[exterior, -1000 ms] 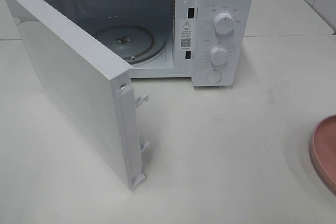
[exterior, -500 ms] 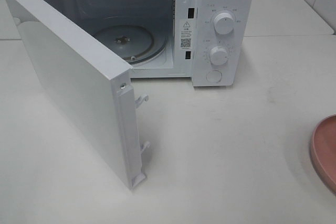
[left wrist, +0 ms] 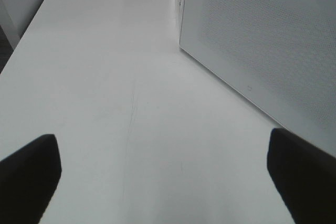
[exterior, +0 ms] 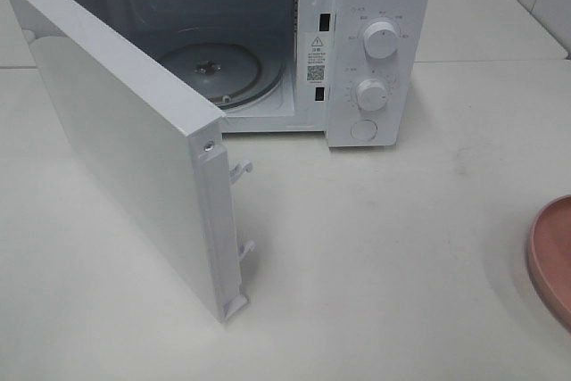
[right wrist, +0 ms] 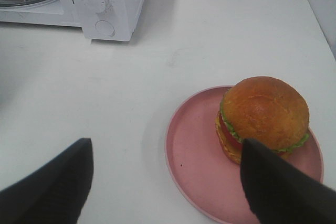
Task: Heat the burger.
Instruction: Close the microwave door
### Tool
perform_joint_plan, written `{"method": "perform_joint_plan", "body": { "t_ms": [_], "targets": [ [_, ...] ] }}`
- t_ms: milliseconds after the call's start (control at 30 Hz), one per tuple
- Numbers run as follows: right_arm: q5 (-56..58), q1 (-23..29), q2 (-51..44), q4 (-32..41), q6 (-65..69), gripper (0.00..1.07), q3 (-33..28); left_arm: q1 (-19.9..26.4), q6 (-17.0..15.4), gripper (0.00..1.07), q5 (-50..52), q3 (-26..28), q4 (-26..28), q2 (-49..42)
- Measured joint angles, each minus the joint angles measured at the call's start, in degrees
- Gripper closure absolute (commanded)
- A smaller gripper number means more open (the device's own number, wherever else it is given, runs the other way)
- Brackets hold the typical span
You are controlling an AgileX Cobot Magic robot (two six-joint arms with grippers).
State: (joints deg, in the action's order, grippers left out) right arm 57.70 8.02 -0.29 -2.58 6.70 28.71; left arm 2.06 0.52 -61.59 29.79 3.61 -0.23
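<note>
The burger sits on the pink plate at the right edge of the worktop, just ahead of the right pincer, whose jaws stand apart, while the left pincer, also apart, hangs beside the microwave's open door.

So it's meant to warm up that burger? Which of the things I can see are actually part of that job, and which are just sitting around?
Part of the job:
- burger, on the pink plate
- microwave, its door open and turntable bare
- right gripper, open above the plate

Just there:
- white table
- left gripper, open and holding nothing, beside the door
</note>
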Motion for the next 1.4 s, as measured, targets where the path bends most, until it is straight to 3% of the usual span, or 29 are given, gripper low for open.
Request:
{"method": "perform_joint_plan", "body": {
  "t_ms": [200, 367, 433, 467, 533, 567, 633, 733, 800, 833, 867, 1000, 1200, 1267, 1367, 1400],
  "targets": [
    [0.0, 0.0, 0.0, 0.0, 0.0, 0.32, 0.0, 0.0, 0.0, 0.07, 0.0, 0.0, 0.0, 0.0],
    [0.0, 0.0, 0.0, 0.0, 0.0, 0.32, 0.0, 0.0, -0.17, 0.18, 1.66, 1.26, 0.29, 0.0],
    [0.0, 0.0, 0.0, 0.0, 0.0, 0.32, 0.0, 0.0, -0.17, 0.31, 2.75, 1.6, 0.34, 0.74],
    [0.0, 0.0, 0.0, 0.0, 0.0, 0.32, 0.0, 0.0, -0.17, 0.31, 2.75, 1.6, 0.34, 0.74],
    [0.0, 0.0, 0.0, 0.0, 0.0, 0.32, 0.0, 0.0, -0.17, 0.5, 4.18, 1.6, 0.4, 4.24],
    [0.0, 0.0, 0.0, 0.0, 0.0, 0.32, 0.0, 0.0, -0.17, 0.5, 4.18, 1.6, 0.4, 4.24],
    [0.0, 0.0, 0.0, 0.0, 0.0, 0.32, 0.0, 0.0, -0.52, 0.75, 6.02, 1.6, 0.57, 7.79],
    [0.0, 0.0, 0.0, 0.0, 0.0, 0.32, 0.0, 0.0, -0.17, 0.8, 6.65, 1.6, 0.57, 8.82],
    [0.0, 0.0, 0.0, 0.0, 0.0, 0.32, 0.0, 0.0, -0.52, 0.99, 9.45, 1.6, 1.32, 12.26],
    [0.0, 0.0, 0.0, 0.0, 0.0, 0.32, 0.0, 0.0, -0.52, 0.99, 9.45, 1.6, 1.32, 12.26],
    [0.0, 0.0, 0.0, 0.0, 0.0, 0.32, 0.0, 0.0, -0.17, 1.07, 11.17, 1.6, 1.49, 14.38],
    [0.0, 0.0, 0.0, 0.0, 0.0, 0.32, 0.0, 0.0, -0.17, 1.07, 14.61, 1.32, 1.89, 17.02],
    [0.0, 0.0, 0.0, 0.0, 0.0, 0.32, 0.0, 0.0, 1.26, 1.07, 26.24, -3.21, 4.41, 22.75],
    [0.0, 0.0, 0.0, 0.0, 0.0, 0.32, 0.0, 0.0, 4.35, 1.07, 31.68, -5.61, 7.22, 24.87],
    [0.0, 0.0, 0.0, 0.0, 0.0, 0.32, 0.0, 0.0, 5.79, 1.07, 33.75, -6.53, 8.19, 25.44],
    [0.0, 0.0, 0.0, 0.0, 0.0, 0.32, 0.0, 0.0, 8.88, 1.07, 38.16, -8.59, 10.94, 26.81]
  ]
}}
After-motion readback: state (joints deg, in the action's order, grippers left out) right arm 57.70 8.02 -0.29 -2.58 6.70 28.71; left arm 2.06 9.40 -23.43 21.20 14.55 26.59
